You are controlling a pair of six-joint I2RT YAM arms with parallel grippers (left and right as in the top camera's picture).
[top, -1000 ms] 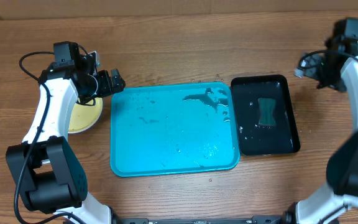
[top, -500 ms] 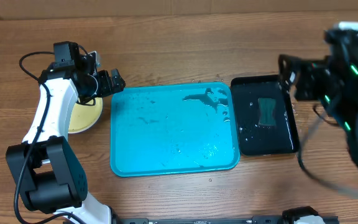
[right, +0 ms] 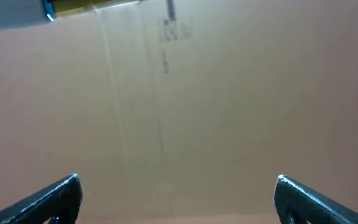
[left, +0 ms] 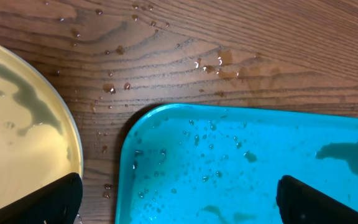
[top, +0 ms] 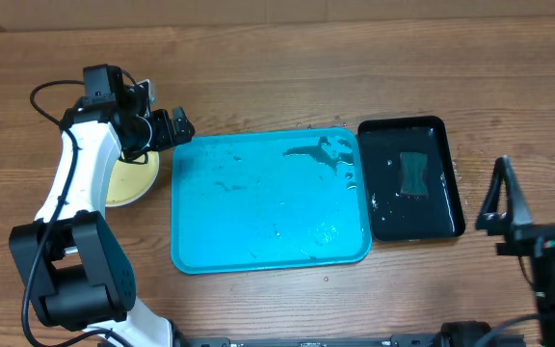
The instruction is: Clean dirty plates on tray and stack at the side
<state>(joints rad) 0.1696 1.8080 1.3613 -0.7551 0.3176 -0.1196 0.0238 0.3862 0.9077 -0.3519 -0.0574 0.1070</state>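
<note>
The turquoise tray (top: 268, 217) lies mid-table, wet, with no plate on it; it also shows in the left wrist view (left: 241, 162). A yellow-green plate (top: 131, 181) sits on the table just left of the tray, partly under my left arm, and appears wet in the left wrist view (left: 17, 137). No light blue or white plate can be made out. My left gripper (top: 169, 128) is open and empty above the tray's far-left corner (left: 179, 202). My right gripper (top: 540, 193) is open and empty at the front right, raised towards the camera (right: 179, 199).
A smaller glossy black tray (top: 441, 207) with a green sponge (top: 414, 173) stands right of the turquoise tray. Water drops lie on the wood (left: 210, 62) beyond the tray. The right wrist view faces a brown cardboard wall (right: 179, 93).
My right arm has swung from the far right edge down to the front right, its open fingers now pointing roughly level. The left arm, plate and trays have not moved.
</note>
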